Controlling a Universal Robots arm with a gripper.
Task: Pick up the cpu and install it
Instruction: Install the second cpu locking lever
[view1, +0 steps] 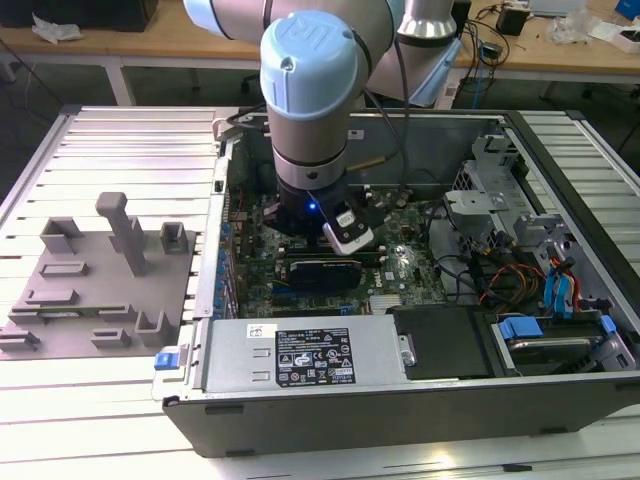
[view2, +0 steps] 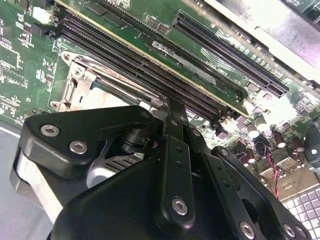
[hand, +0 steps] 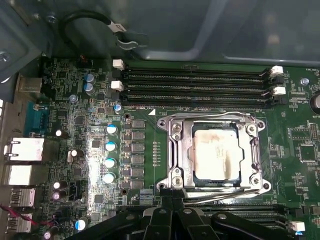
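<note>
The cpu (hand: 215, 152), a pale silver square with smeared residue on its top, lies flat inside the metal-framed socket (hand: 172, 150) on the green motherboard in the first wrist view. My gripper (hand: 172, 201) hovers just off one edge of the socket frame, its fingertips together and nothing between them. The second wrist view looks past the black gripper linkage (view2: 172, 165) to a corner of the same socket (view2: 80, 80). In the exterior view the arm's wrist (view1: 310, 210) reaches down into the open computer case over the motherboard.
Black memory slots (hand: 200, 82) run beside the socket. A long black card (view1: 320, 272) stands in the case. The power supply (view1: 300, 355) lines the front edge, with drive bays and cables (view1: 520, 270) at the exterior view's right. A grey moulded tray (view1: 100, 280) sits outside at the exterior view's left.
</note>
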